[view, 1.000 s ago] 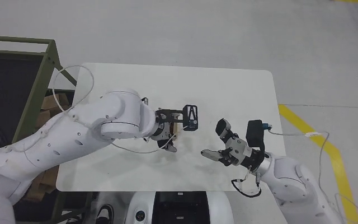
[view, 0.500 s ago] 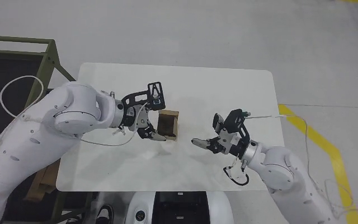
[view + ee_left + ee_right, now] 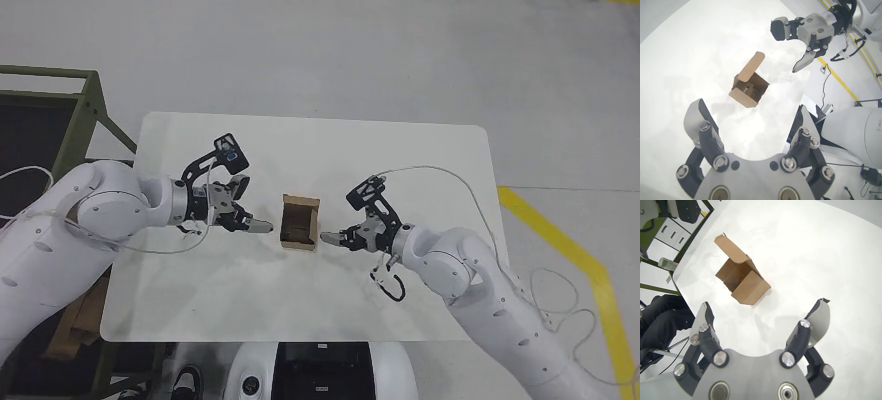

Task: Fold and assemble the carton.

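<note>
Cardboard, brown and matte, makes up the small carton (image 3: pixel 300 221), a squarish box standing at about the middle of the smooth white tabletop (image 3: pixel 400 150), whose corners are rounded. Its top is open, and one long flap (image 3: pixel 751 66) with a rounded end stands up, tilted, from one wall; shorter flaps flare outward along the other walls. The carton's floor lies in shadow, and the creased pieces there are hard to make out. The left gripper (image 3: pixel 248 207) hovers just beside the carton on the side toward the tabletop's left edge, jaws spread wide and holding nothing. The right gripper (image 3: pixel 345 217) hovers on the opposite side, likewise spread wide and empty. Neither touches the carton. Each finger is a pale grey shell lined with a ribbed black pad (image 3: pixel 708 313). A thin white cable (image 3: pixel 440 172) arcs above the tabletop from the right wrist. A dark green metal frame (image 3: pixel 75 120) beyond the left edge is cut off.
</note>
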You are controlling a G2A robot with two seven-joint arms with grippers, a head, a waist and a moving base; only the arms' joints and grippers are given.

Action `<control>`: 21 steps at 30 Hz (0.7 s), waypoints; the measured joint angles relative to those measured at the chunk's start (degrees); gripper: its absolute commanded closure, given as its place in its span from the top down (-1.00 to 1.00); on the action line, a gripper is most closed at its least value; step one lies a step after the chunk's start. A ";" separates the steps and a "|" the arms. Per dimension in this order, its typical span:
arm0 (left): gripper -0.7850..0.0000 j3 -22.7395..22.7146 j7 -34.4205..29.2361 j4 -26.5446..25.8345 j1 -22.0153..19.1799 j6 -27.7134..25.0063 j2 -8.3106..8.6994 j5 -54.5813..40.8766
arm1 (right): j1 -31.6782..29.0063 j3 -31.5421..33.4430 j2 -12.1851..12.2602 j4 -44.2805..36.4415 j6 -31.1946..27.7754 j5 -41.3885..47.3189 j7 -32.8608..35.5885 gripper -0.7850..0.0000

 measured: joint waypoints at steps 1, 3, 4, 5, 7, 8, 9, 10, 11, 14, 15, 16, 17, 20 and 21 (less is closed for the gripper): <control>1.00 0.27 -0.59 0.29 0.41 0.25 -0.09 -0.85 | 0.13 -0.10 -0.03 0.07 0.08 0.02 0.05 1.00; 1.00 0.51 -1.42 0.59 0.59 0.09 -0.16 -1.98 | 0.05 -0.02 -0.01 0.01 0.04 0.02 0.02 1.00; 1.00 0.53 -1.45 0.61 0.59 0.02 -0.16 -2.00 | 0.01 0.01 0.00 -0.01 0.01 0.02 0.00 1.00; 1.00 0.53 -1.42 0.61 0.57 0.00 -0.16 -1.94 | 0.00 0.01 0.00 -0.02 0.00 0.02 0.00 1.00; 1.00 0.51 -1.36 0.59 0.56 0.00 -0.15 -1.85 | 0.01 0.02 0.00 -0.02 0.00 0.02 0.00 1.00; 1.00 0.51 -1.35 0.59 0.56 0.00 -0.15 -1.85 | 0.01 0.02 0.00 -0.02 0.00 0.02 0.00 1.00; 1.00 0.51 -1.35 0.59 0.56 0.00 -0.15 -1.85 | 0.01 0.02 0.00 -0.02 0.00 0.02 0.00 1.00; 1.00 0.51 -1.35 0.59 0.56 0.00 -0.15 -1.85 | 0.01 0.01 0.00 -0.02 0.00 0.02 0.00 1.00; 1.00 0.52 -1.32 0.59 0.57 0.03 -0.16 -1.83 | -0.03 0.01 0.00 -0.04 -0.01 0.00 -0.05 1.00; 0.94 1.07 -0.70 0.71 1.03 1.71 -0.46 -0.94 | -0.95 0.17 -0.01 -0.25 0.47 -1.08 -1.85 1.00; 0.81 1.27 -0.46 1.21 1.06 2.40 -0.62 -1.19 | -1.35 0.29 -0.03 -0.37 1.33 -1.60 -2.54 1.00; 0.85 1.56 -0.40 2.15 0.97 3.16 -0.86 -1.76 | -1.80 0.35 -0.08 -0.54 2.81 -2.31 -2.92 1.00; 0.97 1.79 -0.48 2.98 0.81 3.71 -1.04 -2.20 | -1.96 0.30 -0.14 -0.63 3.95 -2.74 -2.81 1.00; 1.00 2.97 -1.14 5.54 0.05 5.56 -1.78 -2.98 | -1.28 -0.30 -0.55 -0.08 8.22 -3.61 -0.95 1.00; 1.00 3.40 -1.42 6.18 -0.28 6.25 -2.03 -2.86 | -0.76 -0.69 -0.74 0.22 9.53 -3.87 -0.23 1.00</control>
